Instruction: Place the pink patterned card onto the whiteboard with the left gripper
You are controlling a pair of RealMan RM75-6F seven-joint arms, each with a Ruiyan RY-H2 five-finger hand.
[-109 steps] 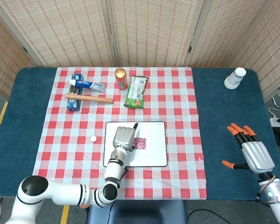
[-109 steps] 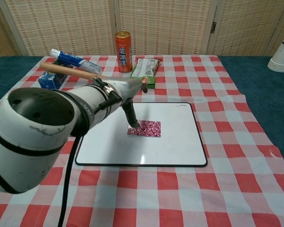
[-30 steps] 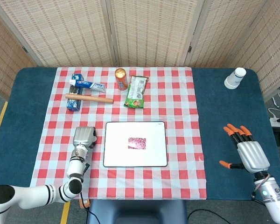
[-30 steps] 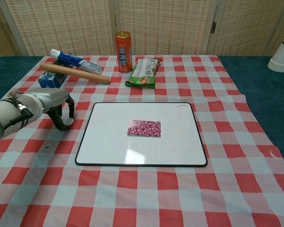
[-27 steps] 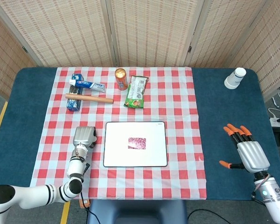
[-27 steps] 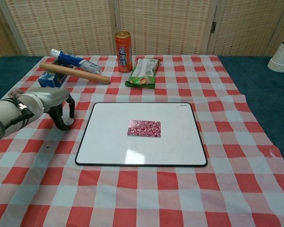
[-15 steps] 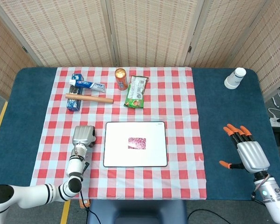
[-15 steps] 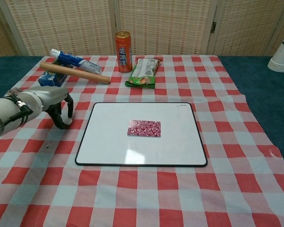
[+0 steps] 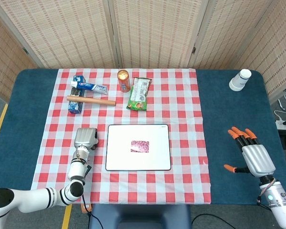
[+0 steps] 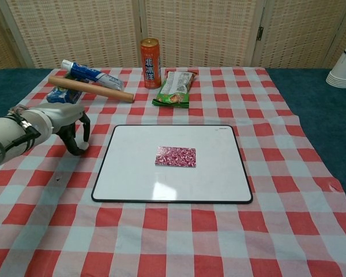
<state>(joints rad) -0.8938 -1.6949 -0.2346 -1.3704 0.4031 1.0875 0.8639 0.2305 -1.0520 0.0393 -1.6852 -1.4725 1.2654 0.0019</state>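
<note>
The pink patterned card [image 9: 141,146] [image 10: 176,156] lies flat near the middle of the whiteboard [image 9: 155,158] [image 10: 210,176], with nothing touching it. My left hand [image 9: 85,139] [image 10: 64,123] rests on the checked cloth just left of the board. Its fingers [image 10: 76,141] hang down in a loose curve and close on a small white round object. My right hand [image 9: 252,155] rests over the blue table far to the right, fingers spread and empty; it shows only in the head view.
At the back of the cloth stand an orange can [image 9: 123,80] [image 10: 150,55], a green snack bag [image 9: 139,93] [image 10: 175,88], a toothpaste tube [image 9: 89,86] [image 10: 89,73], a wooden rod [image 9: 91,100] [image 10: 92,88] and a blue box [image 9: 75,107]. Stacked paper cups [image 9: 240,79] sit back right.
My left hand has left the card on the whiteboard and pulled back to the left of the board. Over the last second it only drifted slightly left. The right hand hardly moved.
</note>
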